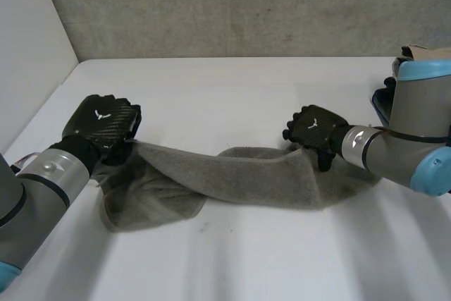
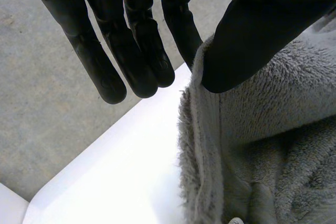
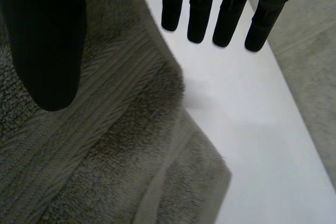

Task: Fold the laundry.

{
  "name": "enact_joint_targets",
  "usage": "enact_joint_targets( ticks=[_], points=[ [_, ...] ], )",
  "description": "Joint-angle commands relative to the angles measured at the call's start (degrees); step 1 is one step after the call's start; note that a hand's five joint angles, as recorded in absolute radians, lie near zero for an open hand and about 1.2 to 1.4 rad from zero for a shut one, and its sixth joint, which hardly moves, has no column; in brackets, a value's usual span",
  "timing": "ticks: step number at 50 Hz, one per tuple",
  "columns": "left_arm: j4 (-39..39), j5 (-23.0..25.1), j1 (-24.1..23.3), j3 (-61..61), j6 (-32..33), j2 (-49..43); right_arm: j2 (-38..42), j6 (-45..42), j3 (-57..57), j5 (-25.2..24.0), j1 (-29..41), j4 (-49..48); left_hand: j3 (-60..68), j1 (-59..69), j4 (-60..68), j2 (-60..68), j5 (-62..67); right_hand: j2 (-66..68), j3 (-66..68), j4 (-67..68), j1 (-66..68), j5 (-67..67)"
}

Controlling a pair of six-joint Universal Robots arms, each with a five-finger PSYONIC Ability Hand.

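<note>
A grey towel (image 1: pixel 232 177) lies stretched across the white table (image 1: pixel 246 266), bunched at its left end and twisted in the middle. My left hand (image 1: pixel 102 125) holds the towel's left end a little above the table. In the left wrist view the towel's (image 2: pixel 273 145) edge is pinched between the thumb (image 2: pixel 262 30) and the straight fingers (image 2: pixel 131 35). My right hand (image 1: pixel 313 132) hovers over the towel's right end. In the right wrist view its fingers (image 3: pixel 231 9) are straight and apart from the thumb (image 3: pixel 44 40), and the towel (image 3: pixel 105 156) lies flat below them, with a folded corner on the table.
A grey wall (image 1: pixel 246 5) runs along the back of the table and a white side wall (image 1: pixel 28 40) stands at the left. A blue object (image 1: pixel 384 103) sits behind my right arm at the table's right edge.
</note>
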Motion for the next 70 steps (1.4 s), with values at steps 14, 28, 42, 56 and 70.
enact_joint_targets(
  ticks=[14,28,42,56,70],
  points=[
    [17.79,-2.12,4.16,31.73,7.57,-11.71,-7.05,22.72,-14.19,18.15,0.77,-35.73,11.6,13.63,11.15,11.37,13.67,55.28,55.58,56.09,55.08,56.08],
    [29.93,-3.45,4.43,35.19,-0.43,-11.98,-12.32,25.71,-13.52,21.87,1.21,-41.45,11.6,13.63,11.15,11.37,13.67,55.28,55.58,56.09,55.08,56.08],
    [29.23,-3.1,4.69,7.94,0.18,-12.15,-11.1,25.71,8.8,16.32,0.95,-33.82,11.6,13.63,11.15,11.37,13.67,55.28,55.58,56.09,55.08,56.08],
    [7.55,-3.1,5.74,-3.84,8.96,-6.63,-17.23,16.5,24.12,15.79,0.16,-15.02,11.6,13.63,11.15,11.37,13.67,55.28,55.58,56.09,55.08,56.08],
    [-36.09,-2.92,6.18,-1.56,21.62,6.75,-33.24,-4.88,32.65,21.15,-2.3,13.05,11.6,13.63,11.15,11.37,13.67,55.28,55.58,56.09,55.08,56.08]
  ],
)
